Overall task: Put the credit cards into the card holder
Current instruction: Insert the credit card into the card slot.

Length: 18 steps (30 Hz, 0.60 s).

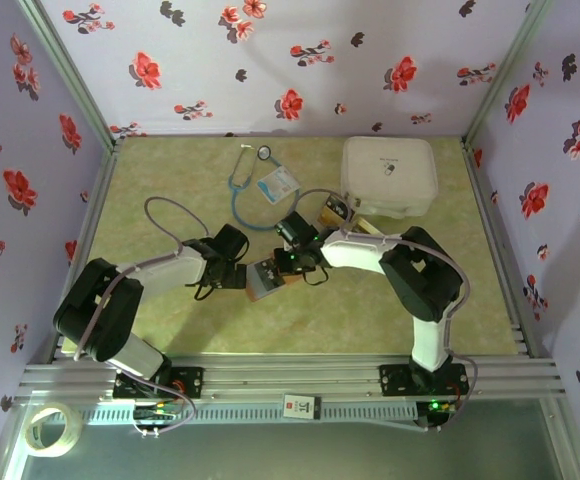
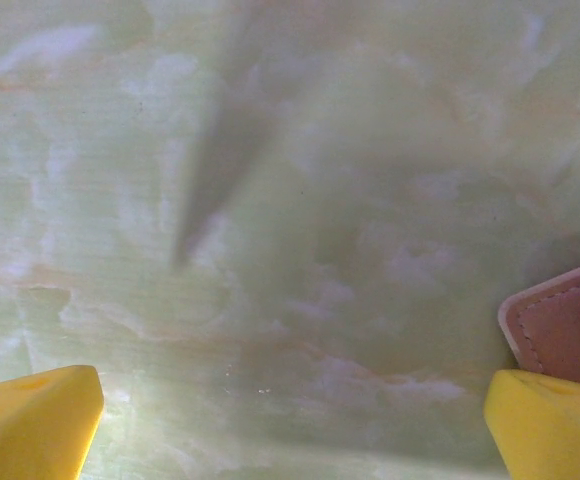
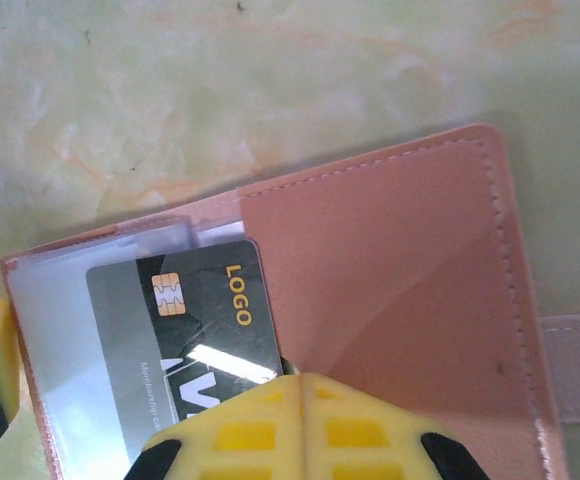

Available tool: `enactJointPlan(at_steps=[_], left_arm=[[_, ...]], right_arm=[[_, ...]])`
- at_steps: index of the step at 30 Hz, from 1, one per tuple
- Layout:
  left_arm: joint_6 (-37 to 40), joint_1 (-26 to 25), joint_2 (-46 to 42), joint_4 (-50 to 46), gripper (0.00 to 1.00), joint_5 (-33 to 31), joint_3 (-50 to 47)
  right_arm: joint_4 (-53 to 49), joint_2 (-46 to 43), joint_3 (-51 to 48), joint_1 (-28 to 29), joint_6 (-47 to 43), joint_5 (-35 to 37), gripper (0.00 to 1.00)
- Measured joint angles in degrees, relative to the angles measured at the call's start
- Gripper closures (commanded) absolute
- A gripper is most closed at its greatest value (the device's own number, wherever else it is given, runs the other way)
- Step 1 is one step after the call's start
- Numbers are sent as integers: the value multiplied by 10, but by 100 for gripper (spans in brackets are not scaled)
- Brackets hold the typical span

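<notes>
Logging the state at this moment. The card holder (image 3: 390,300) lay open on the green marbled worktop (image 1: 160,190), near the middle and between the two arms' tips. Its tan-pink leather flap faced up, with a stitched edge.

A credit card (image 3: 200,320), dark with a gold chip and gold "LOGO" lettering, sat partly under the clear pocket (image 3: 90,290) on the holder's other half. It lay slightly askew, with its near end outside the pocket.

The right pincer (image 3: 300,425) was closed, its yellow tips pressed together. It sat over the near end of that card. The card lay flat beneath the tips rather than between them, and actual contact could not be judged.

The left pincer (image 2: 290,425) was spread wide with nothing between its fingers. It sat low over bare worktop, with one fingertip just beside the holder's corner.

A second credit card (image 1: 338,211) lay further back, against the front of the white case (image 1: 390,177). A stethoscope (image 1: 242,180) and a badge card (image 1: 278,184) lay behind the holder, well apart from it. A tape roll (image 1: 50,428) sat off the worktop at the near left.
</notes>
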Motion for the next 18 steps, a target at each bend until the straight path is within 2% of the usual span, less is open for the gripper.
enactJointPlan(at_steps=[18], left_arm=[[0,-2,0,0,0,-3,0]], right_arm=[[-4,9,16,19,1,0,100]])
